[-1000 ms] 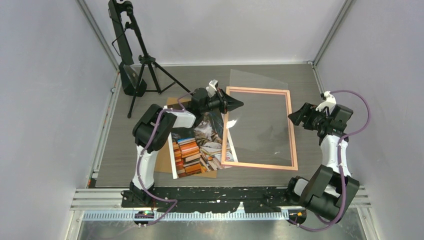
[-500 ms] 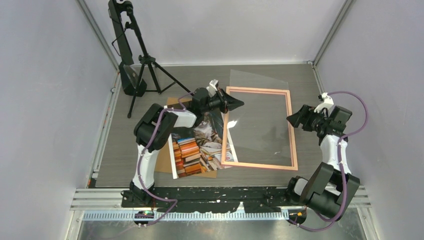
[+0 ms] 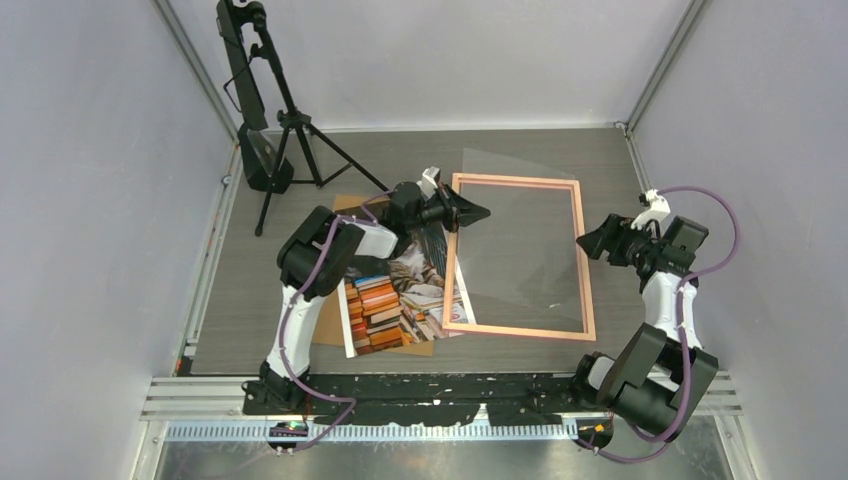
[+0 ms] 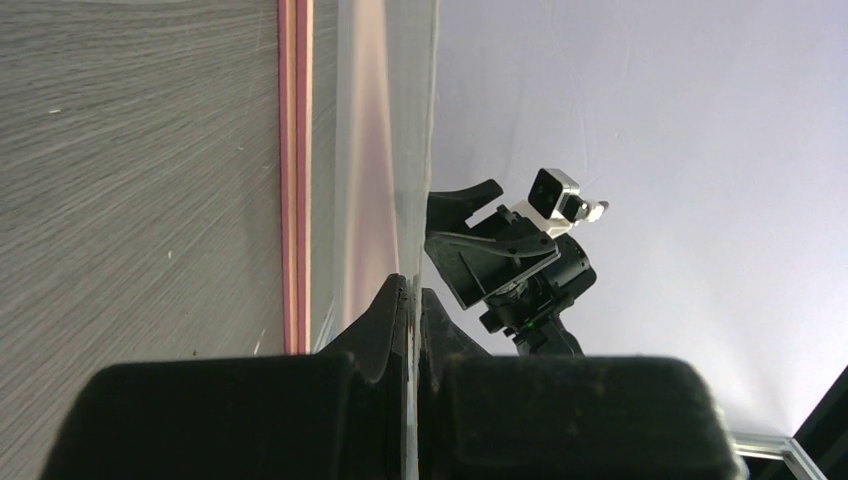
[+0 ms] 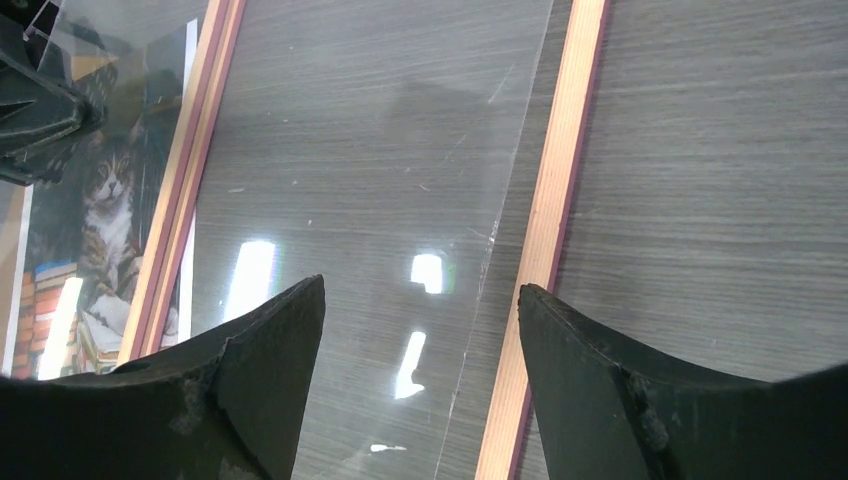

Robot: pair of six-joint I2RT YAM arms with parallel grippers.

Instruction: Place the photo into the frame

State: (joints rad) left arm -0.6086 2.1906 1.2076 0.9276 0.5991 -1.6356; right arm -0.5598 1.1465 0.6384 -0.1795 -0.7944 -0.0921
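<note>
The grey worktop (image 3: 250, 300) carries the pink frame (image 3: 586, 270), lying flat right of centre. A clear sheet (image 3: 520, 250) lies skewed across it, its far corner past the top rail. The photo (image 3: 390, 300) lies face up on a brown board (image 3: 325, 325) left of the frame, its right edge reaching the left rail. The left gripper (image 3: 478, 211) has its jaws pinched on the sheet's left edge. The right gripper (image 3: 583, 242) hovers beside the right rail, jaws wide and holding nothing.
</note>
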